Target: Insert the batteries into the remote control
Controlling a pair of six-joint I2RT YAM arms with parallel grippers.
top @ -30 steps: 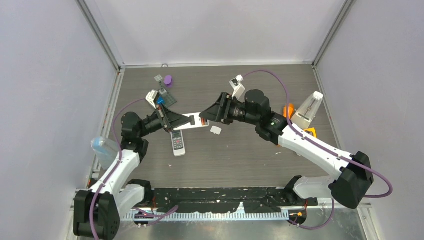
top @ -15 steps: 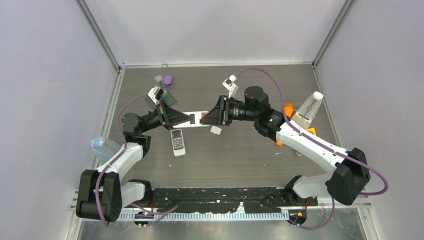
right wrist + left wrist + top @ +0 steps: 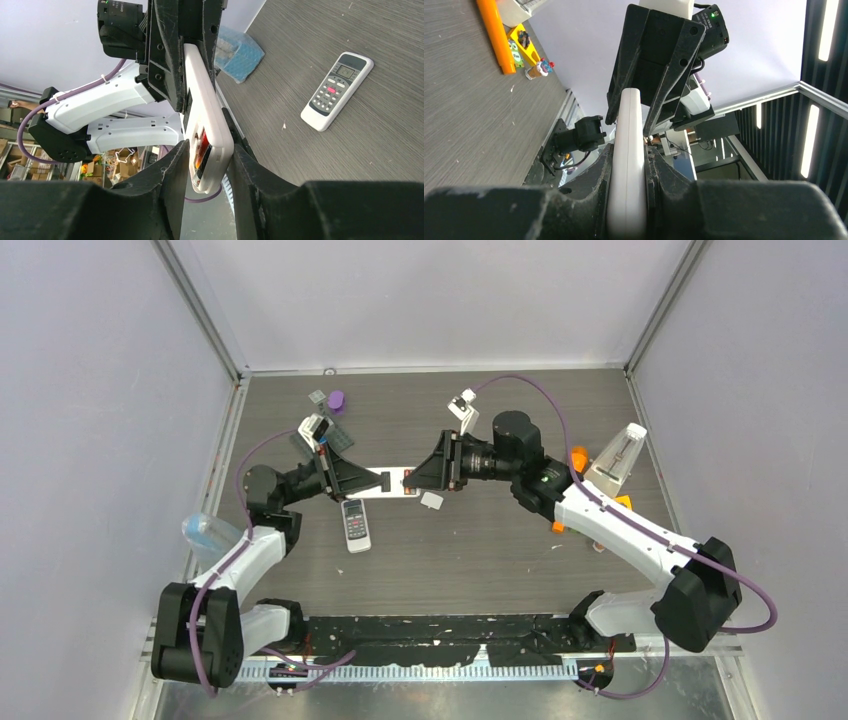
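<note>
A white remote control (image 3: pixel 396 481) hangs level above the table between both grippers. My left gripper (image 3: pixel 378 480) is shut on its left end; the left wrist view shows the remote's thin edge (image 3: pixel 629 125) pressed between both pads. My right gripper (image 3: pixel 412 480) is closed around the right end, both fingers touching the casing (image 3: pixel 205 100). That end's compartment is uncovered, and a red-orange battery (image 3: pixel 201 145) lies in it, facing one finger. No other batteries show.
A second grey-and-white remote (image 3: pixel 355 525) lies on the table below the left gripper. A small white cover (image 3: pixel 431 500) lies beside it. A white metronome (image 3: pixel 618 460) and orange pieces (image 3: pixel 578 458) sit at right, a purple object (image 3: pixel 336 400) at the back, a blue packet (image 3: pixel 205 533) at left.
My right gripper's jaws have narrowed onto the remote's right end. Both arms have shifted slightly, and the remote has stayed held between them.
</note>
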